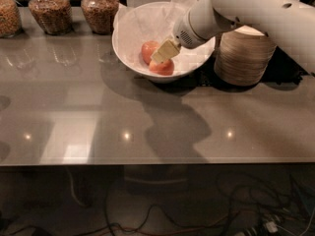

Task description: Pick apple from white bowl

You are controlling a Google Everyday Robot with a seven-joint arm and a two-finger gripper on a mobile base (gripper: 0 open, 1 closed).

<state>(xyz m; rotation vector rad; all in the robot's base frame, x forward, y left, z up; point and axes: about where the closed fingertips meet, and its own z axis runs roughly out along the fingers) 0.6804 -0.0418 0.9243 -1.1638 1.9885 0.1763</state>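
I'm reaching: end effector (pixel 165 51) in bowl (pixel 123 58), apple (pixel 163 68) at its 6 o'clock. Grip: can't tell. Next I'd go down, squeeze, lift.

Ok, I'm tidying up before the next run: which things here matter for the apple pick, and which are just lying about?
Job: tool inside the white bowl; front apple, rear apple (either may be meant).
Lying about: stacked tan bowls; three glass jars.
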